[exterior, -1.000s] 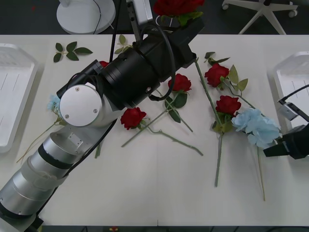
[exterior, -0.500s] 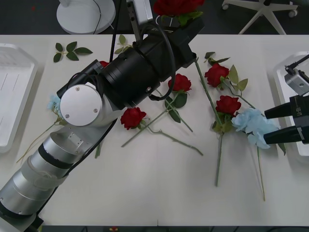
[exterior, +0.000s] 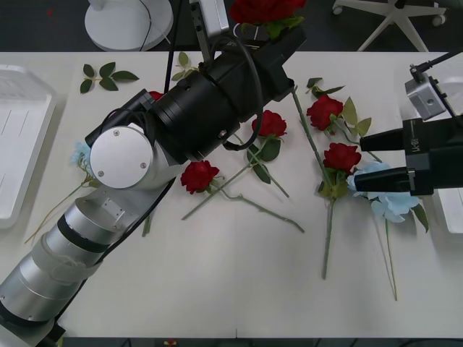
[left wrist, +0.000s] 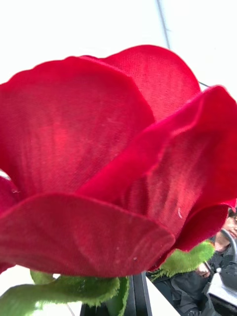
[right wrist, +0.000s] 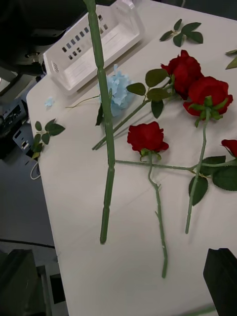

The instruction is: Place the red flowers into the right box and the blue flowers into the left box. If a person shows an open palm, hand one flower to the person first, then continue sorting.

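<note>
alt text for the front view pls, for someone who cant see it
The right pincer, open, reaches over a blue flower beside red roses scattered on a white table. The left arm extends across the table, its pincer holding up a red rose at the far edge.

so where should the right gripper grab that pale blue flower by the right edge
Probably the stem just below the blue flower: the cluster is wide and soft, while the thin stem runs straight toward the table's near edge with bare table either side. Come from above, fingers straddling the stem. The right gripper hovers open over the cluster, so it must shift toward the near edge.
</note>
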